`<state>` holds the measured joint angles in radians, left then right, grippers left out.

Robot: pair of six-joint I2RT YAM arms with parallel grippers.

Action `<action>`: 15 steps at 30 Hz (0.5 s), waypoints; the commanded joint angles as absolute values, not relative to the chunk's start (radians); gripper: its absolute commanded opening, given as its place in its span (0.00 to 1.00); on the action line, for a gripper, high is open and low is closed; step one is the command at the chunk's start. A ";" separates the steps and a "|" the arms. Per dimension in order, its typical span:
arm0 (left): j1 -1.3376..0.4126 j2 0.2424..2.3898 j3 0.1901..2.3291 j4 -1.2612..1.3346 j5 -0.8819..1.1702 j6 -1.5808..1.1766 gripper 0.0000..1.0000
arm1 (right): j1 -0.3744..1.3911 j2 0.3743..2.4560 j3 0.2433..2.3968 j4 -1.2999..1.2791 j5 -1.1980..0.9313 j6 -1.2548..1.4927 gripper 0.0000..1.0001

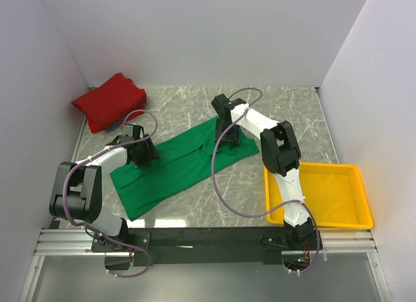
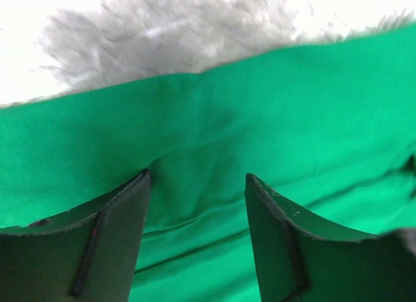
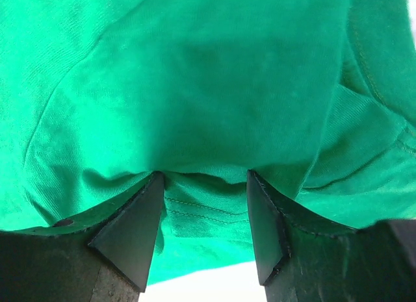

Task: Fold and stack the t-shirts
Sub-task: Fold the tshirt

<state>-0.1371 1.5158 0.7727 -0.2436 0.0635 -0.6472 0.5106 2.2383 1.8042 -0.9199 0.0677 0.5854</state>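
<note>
The green t-shirt (image 1: 172, 169) lies as a long folded band slanting from near left to far right across the marble table. My left gripper (image 1: 140, 152) rests on its far left edge; in the left wrist view (image 2: 198, 175) the jaws stand apart with green cloth (image 2: 214, 120) between and beyond them. My right gripper (image 1: 227, 137) is at the shirt's far right end; in the right wrist view (image 3: 203, 173) the jaws are apart with a stitched hem (image 3: 201, 208) between them. The red t-shirt (image 1: 107, 100) lies folded in the back left corner.
A yellow plastic tray (image 1: 356, 204) sits at the near right beside the right arm's base. White walls close the table in on the left, back and right. Purple cables loop over both arms.
</note>
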 commanded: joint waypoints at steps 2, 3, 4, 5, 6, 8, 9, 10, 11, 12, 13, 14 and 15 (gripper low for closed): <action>-0.143 1.481 0.756 -0.259 0.155 -0.650 0.63 | 0.463 2.377 2.004 -0.969 0.107 0.577 0.60; -0.143 1.465 0.753 -0.259 0.158 -0.658 0.62 | 0.459 2.428 2.093 -0.982 0.097 0.574 0.60; -0.143 1.451 0.749 -0.262 0.167 -0.661 0.62 | 0.454 2.453 2.141 -0.997 0.094 0.571 0.60; -0.143 1.437 0.747 -0.264 0.173 -0.664 0.62 | 0.450 2.479 2.189 -1.029 0.089 0.571 0.61; -0.143 1.415 0.744 -0.268 0.181 -0.666 0.61 | 0.443 2.502 2.273 -1.043 0.083 0.569 0.61; -0.143 1.382 0.739 -0.271 0.204 -0.667 0.61 | 0.434 2.546 2.325 -1.049 0.066 0.568 0.61; -0.143 1.370 0.736 -0.275 0.210 -0.670 0.62 | 0.425 2.549 2.333 -1.042 0.058 0.568 0.61; -0.143 1.343 0.732 -0.276 0.219 -0.670 0.62 | 0.420 2.546 2.324 -1.014 0.036 0.571 0.61; -0.143 1.327 0.732 -0.279 0.221 -0.672 0.62 | 0.413 2.537 2.310 -0.994 0.023 0.571 0.61; -0.143 1.312 0.732 -0.282 0.218 -0.672 0.62 | 0.405 2.513 2.275 -0.973 0.009 0.566 0.61; -0.143 1.295 0.736 -0.297 0.213 -0.672 0.63 | 0.402 2.496 2.255 -0.950 0.003 0.561 0.61; -0.143 1.263 0.739 -0.304 0.204 -0.670 0.63 | 0.399 2.479 2.232 -0.896 -0.041 0.540 0.61; -0.143 1.250 0.739 -0.310 0.198 -0.667 0.64 | 0.400 2.438 2.192 -0.869 -0.055 0.526 0.61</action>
